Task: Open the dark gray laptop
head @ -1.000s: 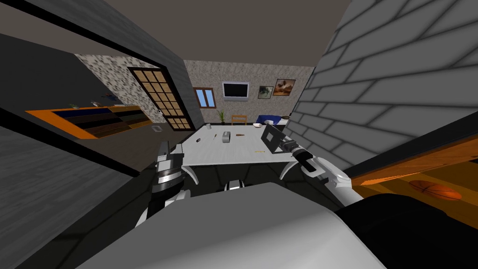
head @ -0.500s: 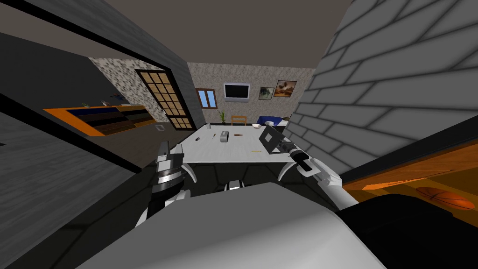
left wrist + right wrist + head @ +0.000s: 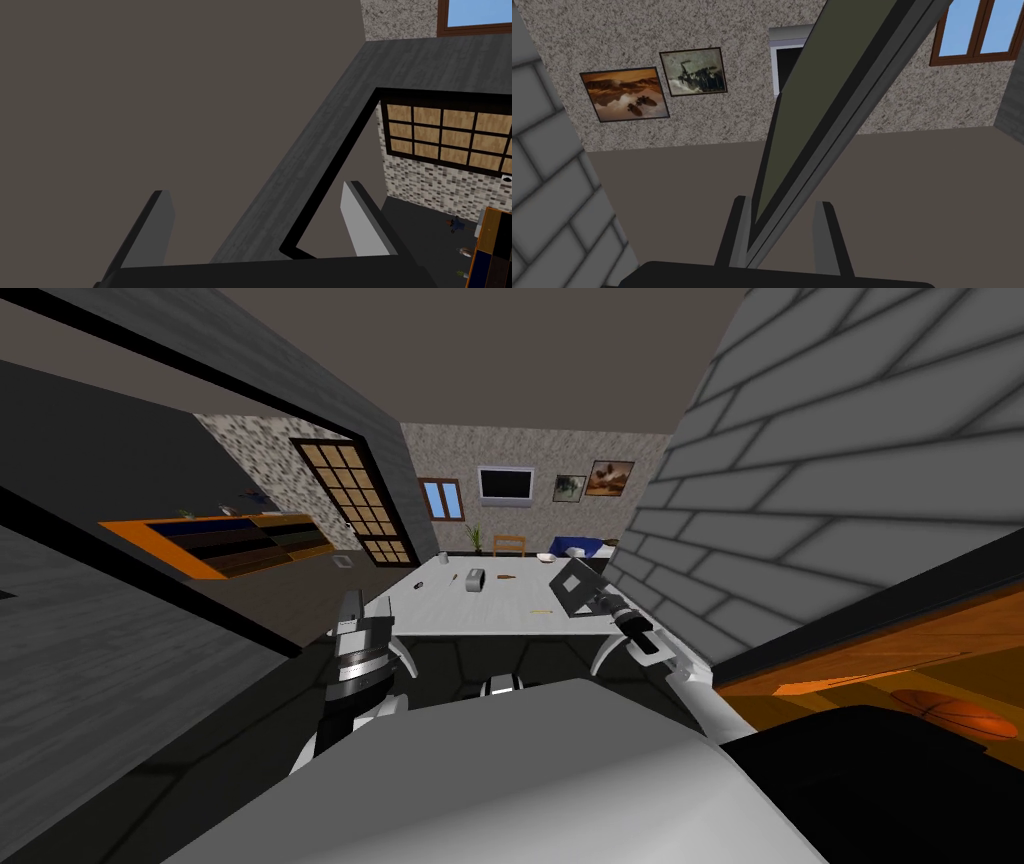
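Left claw (image 3: 366, 610): sits just beside the near left corner of the white surface (image 3: 500, 623). In the left wrist view its fingers (image 3: 152, 225) stand spread wide with nothing between them. Across the surface, left to right, I note a small dark item (image 3: 421, 588), a small grey box (image 3: 474, 580), a short brown item (image 3: 507, 578) and a thin yellow stick (image 3: 541, 612) nearer the front edge; all lie well apart from each other. The dark gray laptop (image 3: 572, 585) is on the right side of the surface, close to the grey brick wall (image 3: 800, 488). It is open, with the screen panel raised and leaning; I cannot make out the base clearly from the head view. Right claw (image 3: 598, 603): reaches in from the near right and meets the raised panel at its edge. In the right wrist view the lid (image 3: 822, 100) runs up edge-on from between the fingers (image 3: 734, 235), which stand partly open, with the lid against the left one and a gap to the right one.
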Available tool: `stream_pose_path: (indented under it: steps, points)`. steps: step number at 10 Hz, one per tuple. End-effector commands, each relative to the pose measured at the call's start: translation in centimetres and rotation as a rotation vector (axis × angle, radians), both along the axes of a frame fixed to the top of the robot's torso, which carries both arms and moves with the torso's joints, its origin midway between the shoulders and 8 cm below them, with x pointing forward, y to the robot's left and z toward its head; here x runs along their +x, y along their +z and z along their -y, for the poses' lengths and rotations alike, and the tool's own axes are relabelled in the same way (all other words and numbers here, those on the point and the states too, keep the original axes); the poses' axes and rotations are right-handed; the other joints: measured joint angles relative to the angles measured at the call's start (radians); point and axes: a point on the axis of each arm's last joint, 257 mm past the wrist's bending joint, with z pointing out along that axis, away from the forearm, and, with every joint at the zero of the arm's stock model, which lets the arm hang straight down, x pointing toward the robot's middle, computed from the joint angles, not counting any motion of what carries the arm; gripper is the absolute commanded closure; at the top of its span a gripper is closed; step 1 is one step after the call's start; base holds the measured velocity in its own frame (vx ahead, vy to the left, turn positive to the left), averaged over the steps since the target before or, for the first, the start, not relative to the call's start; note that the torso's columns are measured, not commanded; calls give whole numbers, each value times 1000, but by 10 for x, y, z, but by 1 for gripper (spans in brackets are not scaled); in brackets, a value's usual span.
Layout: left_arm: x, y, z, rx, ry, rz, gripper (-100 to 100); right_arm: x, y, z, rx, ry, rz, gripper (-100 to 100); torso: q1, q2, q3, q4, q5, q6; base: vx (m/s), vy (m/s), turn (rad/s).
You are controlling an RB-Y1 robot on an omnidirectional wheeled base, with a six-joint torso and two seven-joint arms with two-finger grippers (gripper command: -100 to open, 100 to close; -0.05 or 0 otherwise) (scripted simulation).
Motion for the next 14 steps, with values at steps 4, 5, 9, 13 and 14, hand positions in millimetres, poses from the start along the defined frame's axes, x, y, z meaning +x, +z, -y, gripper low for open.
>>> stream_pose_path:
  steps: [4,5,9,13,14]
  points:
    - [0,0,0,0,0,0,0,3,-58,-18,240,-12,-11,100,3,-1,-1,-2,-1,-2,-30,-87,13]
    - [0,0,0,0,0,0,0,3,-58,-18,240,-12,-11,100,4,0,0,-2,0,-2,-20,-55,-22]
    - [0,0,0,0,0,0,0,4,-58,-18,273,-21,3,100,13,1,0,3,7,-6,-13,-18,-3]
    - [0,0,0,0,0,0,0,7,-43,-6,319,-38,12,-100,12,8,3,9,11,0,-17,-3,19]
    - [0,0,0,0,0,0,0,8,-37,-2,319,-41,13,-100,11,9,4,10,11,1,-29,38,23]
